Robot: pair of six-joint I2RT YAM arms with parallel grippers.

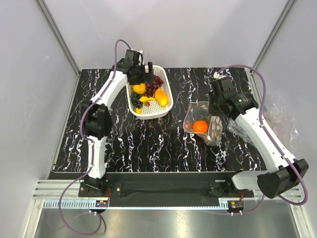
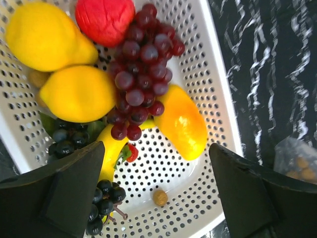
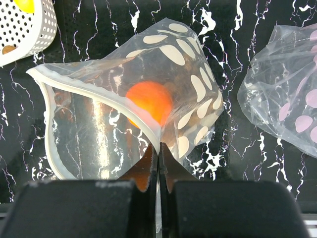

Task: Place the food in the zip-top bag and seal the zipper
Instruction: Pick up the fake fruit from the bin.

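The white basket [image 1: 166, 106] holds the food. In the left wrist view I see two yellow lemons [image 2: 77, 94], a red strawberry [image 2: 104, 20], purple grapes [image 2: 138, 74], an orange-yellow fruit [image 2: 183, 124], a banana [image 2: 111, 148], dark grapes [image 2: 101, 203] and a small tan ball [image 2: 159, 197]. My left gripper [image 2: 157, 163] hangs open and empty above the basket [image 2: 218, 89], also seen from the top [image 1: 146, 79]. My right gripper [image 3: 158, 148] is shut on the rim of the zip-top bag [image 3: 99, 129], holding its mouth open. An orange [image 3: 148, 101] lies inside the bag [image 1: 208, 113].
A second clear bag [image 3: 287, 99] lies on the black marbled table to the right of the held bag, also seen from the top [image 1: 280, 119]. The basket's corner [image 3: 25, 25] shows in the right wrist view. Grey walls enclose the table.
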